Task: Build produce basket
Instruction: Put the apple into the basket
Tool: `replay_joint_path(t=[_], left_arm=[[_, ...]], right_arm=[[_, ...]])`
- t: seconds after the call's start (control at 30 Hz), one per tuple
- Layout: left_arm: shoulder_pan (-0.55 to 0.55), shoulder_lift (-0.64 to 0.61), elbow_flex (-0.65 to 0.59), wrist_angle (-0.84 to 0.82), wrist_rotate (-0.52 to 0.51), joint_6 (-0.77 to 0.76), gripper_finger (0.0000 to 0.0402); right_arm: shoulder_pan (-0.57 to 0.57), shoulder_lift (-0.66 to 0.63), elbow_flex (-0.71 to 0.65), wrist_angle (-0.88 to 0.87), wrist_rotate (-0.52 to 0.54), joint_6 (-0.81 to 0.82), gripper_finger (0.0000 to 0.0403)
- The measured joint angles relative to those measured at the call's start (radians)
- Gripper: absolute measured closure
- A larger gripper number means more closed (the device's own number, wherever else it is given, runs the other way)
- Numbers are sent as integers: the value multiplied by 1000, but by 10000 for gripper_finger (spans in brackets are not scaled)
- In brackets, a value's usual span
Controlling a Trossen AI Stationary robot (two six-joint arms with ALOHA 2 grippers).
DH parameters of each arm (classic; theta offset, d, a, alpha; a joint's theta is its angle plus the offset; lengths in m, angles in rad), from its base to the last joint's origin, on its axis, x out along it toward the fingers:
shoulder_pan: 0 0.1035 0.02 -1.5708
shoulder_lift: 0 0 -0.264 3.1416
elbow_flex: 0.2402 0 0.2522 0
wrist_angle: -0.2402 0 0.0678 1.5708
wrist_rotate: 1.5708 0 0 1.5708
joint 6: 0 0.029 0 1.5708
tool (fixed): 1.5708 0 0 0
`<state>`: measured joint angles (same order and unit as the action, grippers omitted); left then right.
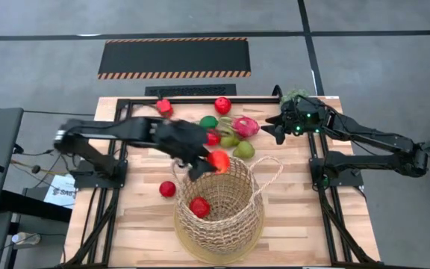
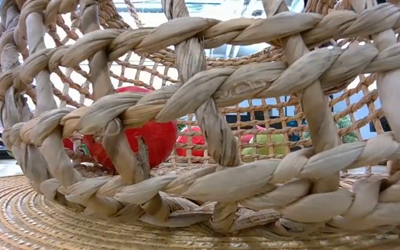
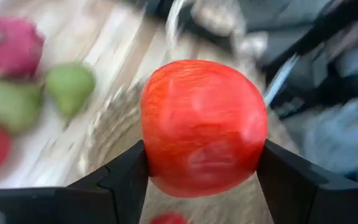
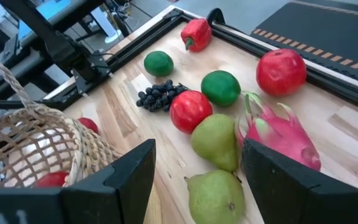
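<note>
My left gripper (image 1: 210,165) is shut on a red apple (image 3: 204,127) and hangs over the far rim of the tan wicker basket (image 1: 219,213). One red fruit (image 1: 199,207) lies on the basket's floor, and it shows through the weave in the low view (image 2: 144,135). On the table beyond the basket lie a pink dragon fruit (image 4: 281,134), two pears (image 4: 215,142), limes (image 4: 220,87), a dark grape bunch (image 4: 160,95) and red fruits (image 4: 190,111). My right gripper (image 1: 278,128) waits open at the far right, with nothing between its fingers (image 4: 129,180). My left gripper pinches the red apple by two opposite sides (image 3: 151,155) between its two fingers (image 3: 126,183). The fingers slant down at it from the table's left. The apple is lifted clear, above the basket's far rim (image 1: 222,166).
A red fruit (image 1: 168,189) lies on the table left of the basket. A red pepper (image 1: 164,106) and a red apple (image 1: 222,104) lie near the far edge. The basket's loop handle (image 1: 269,175) sticks out to the right. Black frame rails (image 1: 316,175) run along both table sides.
</note>
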<state>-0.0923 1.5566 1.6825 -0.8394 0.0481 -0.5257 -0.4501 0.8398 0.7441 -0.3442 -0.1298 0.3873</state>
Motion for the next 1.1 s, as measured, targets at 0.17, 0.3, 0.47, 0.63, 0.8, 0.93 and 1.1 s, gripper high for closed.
replay_joint_path(t=[0.17, 0.3, 0.47, 0.63, 0.8, 0.93, 1.1], left_arm=[[-35, 198, 199, -232, 47, 107, 168], [-68, 315, 281, -351, 49, 192, 168], [-108, 437, 289, -355, 111, 267, 168], [-133, 508, 289, -340, 177, 353, 168], [-150, 545, 285, -285, 196, 400, 161], [-185, 560, 285, -228, 186, 401, 122], [-212, 560, 286, -238, 187, 352, 60]], right_arm=[[6, 0, 0, 0, 0, -5, 143], [6, 0, 0, -4, -1, -7, 143], [6, 0, 0, -24, 0, -7, 143], [6, 0, 0, -30, -1, -3, 143], [6, 0, 0, -30, 0, 7, 143], [5, 0, 0, -35, -1, 12, 143], [6, 0, 0, -48, 0, 8, 143]])
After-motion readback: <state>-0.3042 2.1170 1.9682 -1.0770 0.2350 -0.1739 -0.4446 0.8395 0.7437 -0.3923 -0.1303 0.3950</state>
